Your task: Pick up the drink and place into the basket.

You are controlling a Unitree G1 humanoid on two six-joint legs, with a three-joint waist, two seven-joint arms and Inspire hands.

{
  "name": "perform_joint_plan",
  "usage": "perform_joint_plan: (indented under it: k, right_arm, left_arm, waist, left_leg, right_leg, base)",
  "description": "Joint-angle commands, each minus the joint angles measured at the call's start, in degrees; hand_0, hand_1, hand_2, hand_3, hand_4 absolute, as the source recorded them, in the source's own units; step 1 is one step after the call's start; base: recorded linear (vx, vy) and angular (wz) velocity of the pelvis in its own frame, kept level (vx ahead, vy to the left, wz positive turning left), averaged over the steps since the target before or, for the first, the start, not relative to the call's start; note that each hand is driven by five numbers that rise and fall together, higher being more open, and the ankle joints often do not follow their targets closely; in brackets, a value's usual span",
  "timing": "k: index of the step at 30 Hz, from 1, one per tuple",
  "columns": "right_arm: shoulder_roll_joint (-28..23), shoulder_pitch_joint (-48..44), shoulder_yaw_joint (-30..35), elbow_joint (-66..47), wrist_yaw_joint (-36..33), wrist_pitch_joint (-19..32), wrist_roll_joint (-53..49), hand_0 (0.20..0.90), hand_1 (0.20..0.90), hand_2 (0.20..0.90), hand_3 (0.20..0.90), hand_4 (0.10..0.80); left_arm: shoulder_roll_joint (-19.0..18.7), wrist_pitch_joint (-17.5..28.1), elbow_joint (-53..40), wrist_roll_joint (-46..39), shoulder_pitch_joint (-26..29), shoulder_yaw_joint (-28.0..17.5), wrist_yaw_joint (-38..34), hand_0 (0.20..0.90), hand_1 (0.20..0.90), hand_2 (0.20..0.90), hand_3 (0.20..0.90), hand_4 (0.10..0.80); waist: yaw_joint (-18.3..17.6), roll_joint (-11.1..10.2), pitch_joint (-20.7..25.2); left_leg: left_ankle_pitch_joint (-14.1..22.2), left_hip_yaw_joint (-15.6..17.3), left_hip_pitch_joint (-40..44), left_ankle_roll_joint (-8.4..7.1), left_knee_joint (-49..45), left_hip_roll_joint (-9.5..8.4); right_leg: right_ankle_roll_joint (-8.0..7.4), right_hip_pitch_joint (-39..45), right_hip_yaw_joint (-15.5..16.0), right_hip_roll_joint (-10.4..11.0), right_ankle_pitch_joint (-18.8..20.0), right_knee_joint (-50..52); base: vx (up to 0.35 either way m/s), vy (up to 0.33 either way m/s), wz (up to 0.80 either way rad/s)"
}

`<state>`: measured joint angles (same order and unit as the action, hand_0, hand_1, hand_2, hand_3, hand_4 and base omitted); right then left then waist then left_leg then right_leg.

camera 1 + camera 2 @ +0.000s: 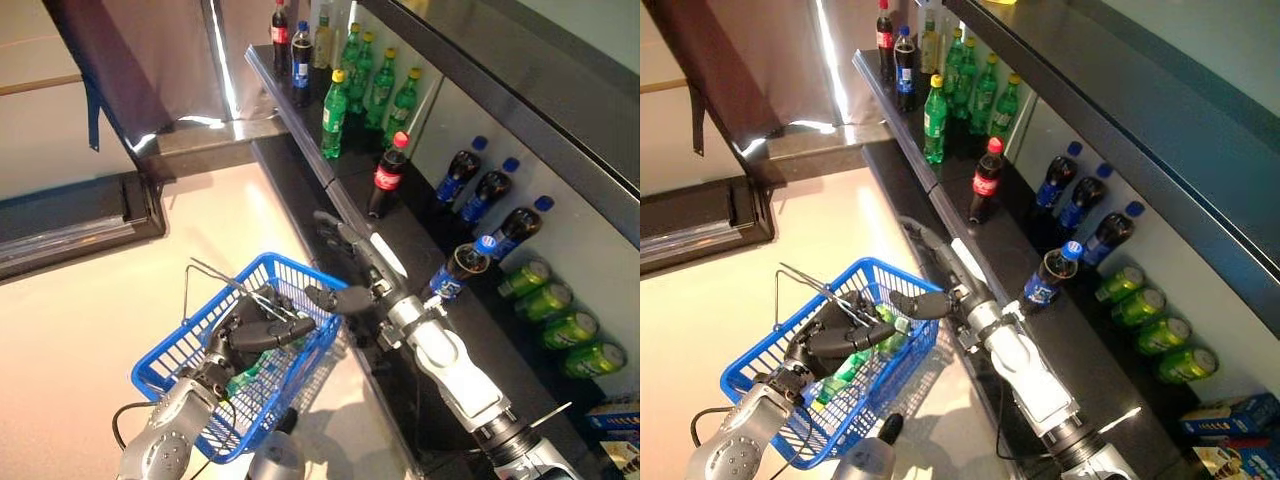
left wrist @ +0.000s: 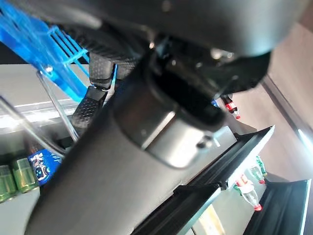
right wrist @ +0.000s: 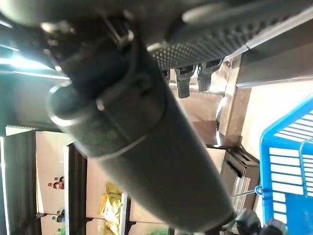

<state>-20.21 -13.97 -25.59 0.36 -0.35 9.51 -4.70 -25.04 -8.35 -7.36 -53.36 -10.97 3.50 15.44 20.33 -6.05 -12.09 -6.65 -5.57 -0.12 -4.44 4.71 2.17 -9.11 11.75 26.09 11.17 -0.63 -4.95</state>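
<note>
Nearest us, our left hand (image 1: 262, 328) curls round the blue basket (image 1: 180, 368) handle while our right hand (image 1: 345, 262), fingers straight and empty, reaches toward the shelf; we judge the red-capped cola bottle (image 1: 387, 176), standing upright on it, still needs grasping.

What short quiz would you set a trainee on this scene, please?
1. True or false: the right hand holds a bottle.
2. What lies in the blue basket? A) a green bottle B) a red can C) nothing
3. Fill in: the cola bottle standing upright on the shelf, apart from the green ones, has a ___ cap.
Key: 1 false, the hand is open and empty; 2 A; 3 red.
</note>
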Motion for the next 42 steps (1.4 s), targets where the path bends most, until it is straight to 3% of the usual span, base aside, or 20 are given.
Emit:
perform_joint_plan:
  k: [1,20,32,42]
  right_arm:
    - [-1.6,-1.6,1.8,-8.3,-2.0,7.7,-3.6,0.900,0.900,0.900,0.900,0.800]
    - [-1.5,9.9,1.8,-4.0,3.9,5.7,-4.6,0.900,0.900,0.900,0.900,0.800]
    - [-2.4,16.5,5.2,1.4,6.9,7.5,-1.9,0.900,0.900,0.900,0.900,0.800]
    - [-1.2,20.2,8.6,11.7,3.1,7.0,2.7,0.900,0.900,0.900,0.900,0.800]
  left_arm:
    - [4.3,17.9,-10.0,-3.6,11.5,-4.0,5.5,0.300,0.300,0.300,0.200,0.100]
    - [8.3,27.0,5.8,3.4,7.8,-9.2,-11.7,0.300,0.300,0.300,0.200,0.100]
    - [10.2,29.8,16.2,6.3,4.9,-13.3,-15.6,0.300,0.300,0.300,0.200,0.100]
    - [10.3,29.4,31.2,8.1,4.3,-14.7,-14.1,0.300,0.300,0.300,0.200,0.100]
  waist:
    - [-1.3,3.5,9.8]
    - [-5.3,3.1,9.4]
    - [-10.2,3.7,9.2]
    - [-13.7,4.8,9.4]
  left_leg:
    - [2.0,1.5,2.1,1.40,0.3,-0.40]
    - [2.3,4.1,2.5,1.37,0.3,0.47]
    - [2.9,8.5,3.8,0.90,0.3,2.01]
    - [3.8,10.8,5.1,0.61,0.3,2.42]
  right_leg:
    - [1.77,-1.2,-1.3,-1.3,2.5,1.6]
    - [1.20,-1.8,-2.7,-1.2,3.0,1.3]
    - [0.89,-3.0,-6.1,-1.1,3.7,1.1]
    - [0.88,-3.3,-7.7,-0.8,3.9,1.2]
  base:
    - [0.004,-0.005,-0.06]
    - [0.001,-0.020,-0.08]
    - [-0.011,-0.015,-0.14]
    - [-0.003,0.004,-0.09]
